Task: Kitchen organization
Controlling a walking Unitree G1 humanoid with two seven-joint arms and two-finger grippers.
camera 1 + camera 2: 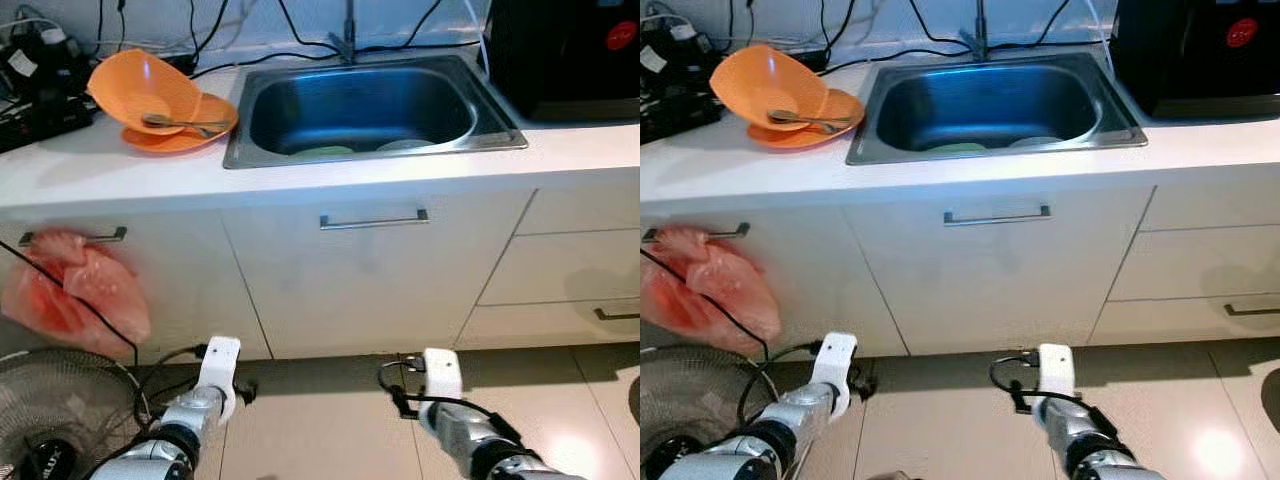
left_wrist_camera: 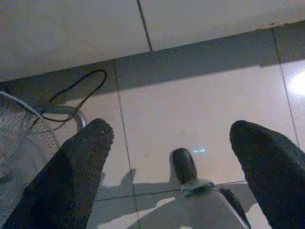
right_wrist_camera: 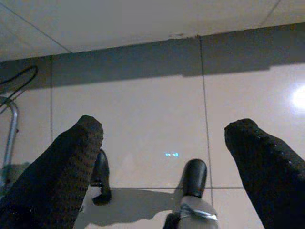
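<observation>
So far, nothing looks tidied. The orange bowl (image 1: 140, 88) sits tipped on its side on an orange plate (image 1: 190, 132), on the white counter (image 1: 120, 175) just to the left of the sink (image 1: 365, 105). A spoon (image 1: 180, 124) lies across the plate, touching the bowl. The bowl is bright and smooth, and it looks light and easy to tip. Down in the sink there are a few pale dishes (image 1: 325, 151). I think all of these have yet to be put away.

A pink plastic bag (image 1: 75, 290) hangs from a cupboard handle under the counter, and a fan (image 1: 55, 410) stands on the floor beside it.

Both arms hang low in front of the cupboards, far from the bowl. The left gripper (image 2: 171, 167) has its fingers spread wide and holds nothing. The right gripper (image 3: 164, 162) is the same, wide apart over the floor tiles.
</observation>
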